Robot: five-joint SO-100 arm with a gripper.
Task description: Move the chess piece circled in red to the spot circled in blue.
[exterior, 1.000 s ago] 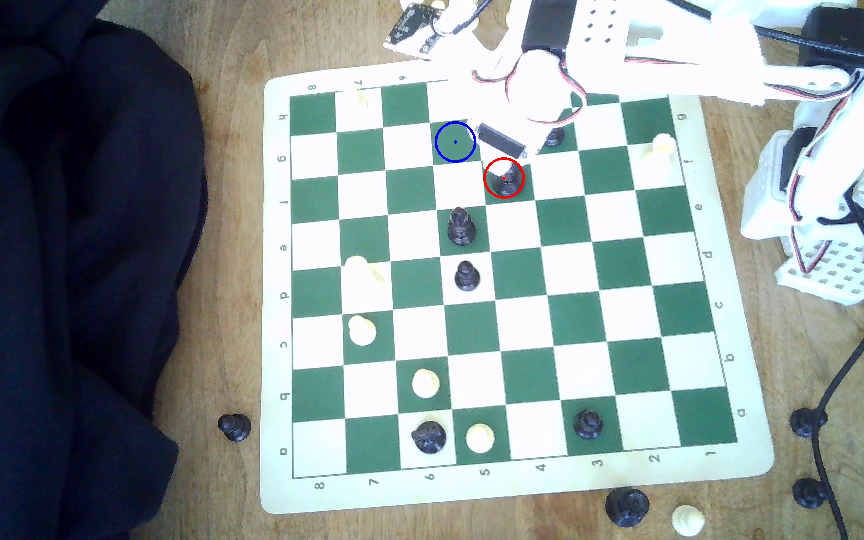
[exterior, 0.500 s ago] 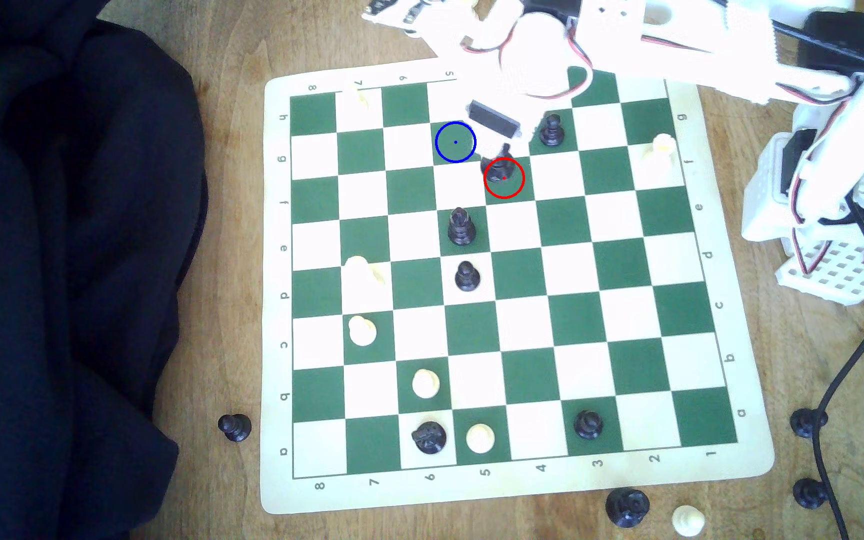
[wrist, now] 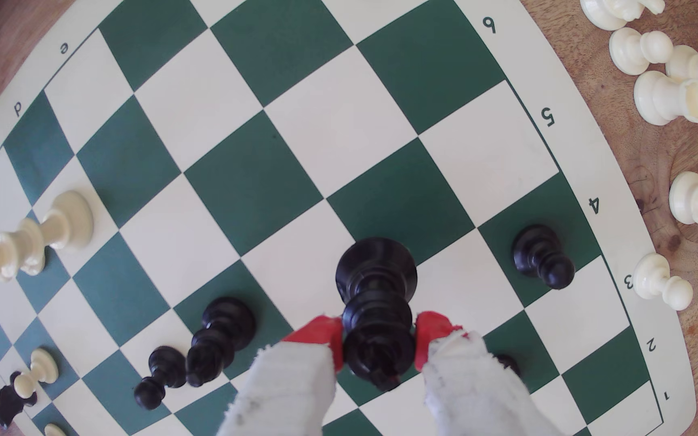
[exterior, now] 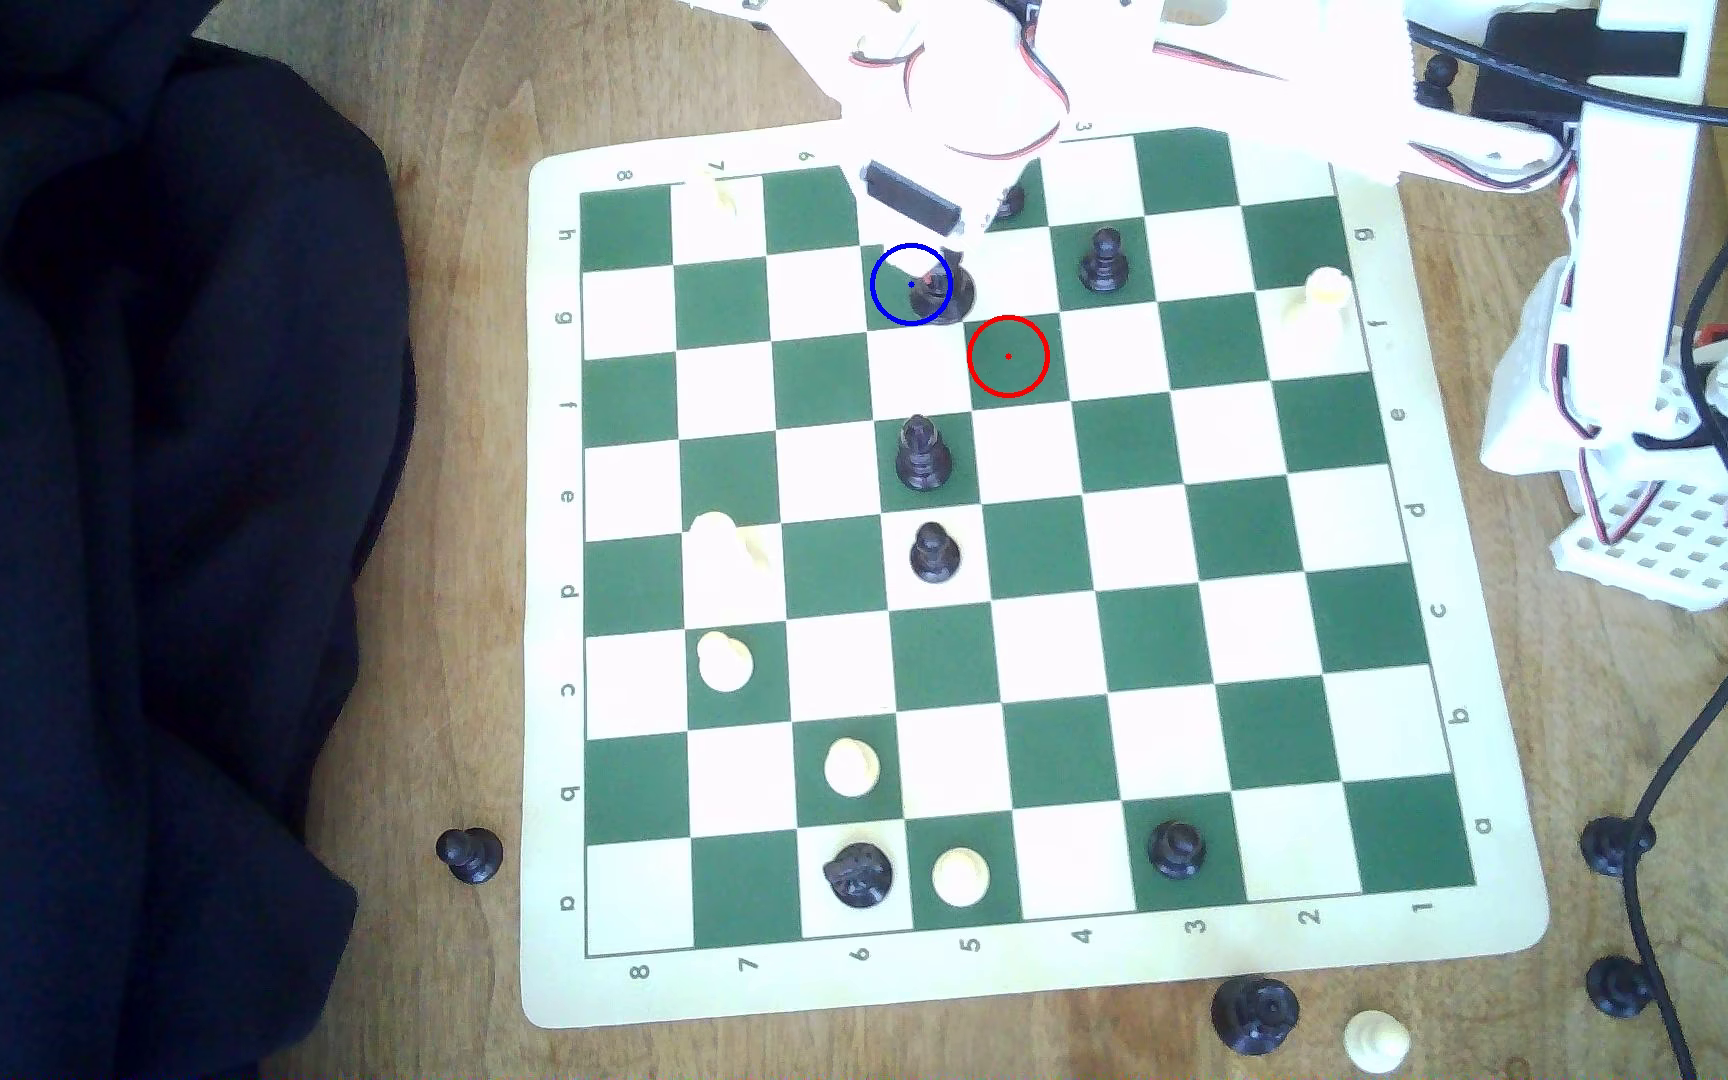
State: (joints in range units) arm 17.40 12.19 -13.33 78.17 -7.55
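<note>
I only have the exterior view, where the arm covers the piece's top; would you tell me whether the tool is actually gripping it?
Observer: Yes. In the wrist view the tool has its red pads pressed against both sides of the chess piece, just below its head.
Operator: Thank you. What lies past the board edge under the arm?
Observer: Several white pieces sit on the wood beside the board edge numbered 3 to 6.

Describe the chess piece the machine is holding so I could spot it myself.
Find the green-and-cream board, then the blue ring near its far edge. The chess piece stands there, clamped in the red-tipped end effector. It is tall with a cross on top, unlike the ball-headed black pawn nearby.
</note>
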